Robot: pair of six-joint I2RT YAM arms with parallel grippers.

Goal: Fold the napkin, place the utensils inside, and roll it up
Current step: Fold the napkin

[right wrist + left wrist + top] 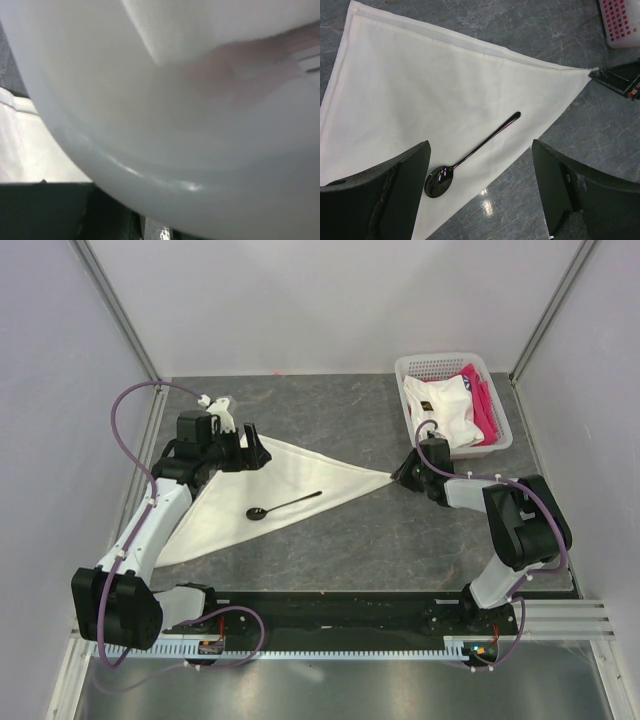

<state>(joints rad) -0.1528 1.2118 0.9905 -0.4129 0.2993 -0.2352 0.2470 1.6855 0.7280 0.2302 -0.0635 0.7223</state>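
Observation:
The cream-white napkin [250, 495] lies folded into a triangle on the grey table; it also fills the left wrist view [420, 95]. The black spoon [283, 505] lies on it, bowl to the near left, and shows in the left wrist view [475, 152]. My left gripper [250, 452] hovers over the napkin's far-left corner, open and empty [480, 145]. My right gripper [400, 475] is at the napkin's right tip, which is drawn to a point into its closed fingers [615, 80]. The right wrist view is mostly blocked by a blurred white surface.
A white basket [500, 445] stands at the back right, holding a white garment [440, 405] and a pink cloth [482, 400]; its corner shows in the left wrist view [620, 25]. Grey walls enclose the table.

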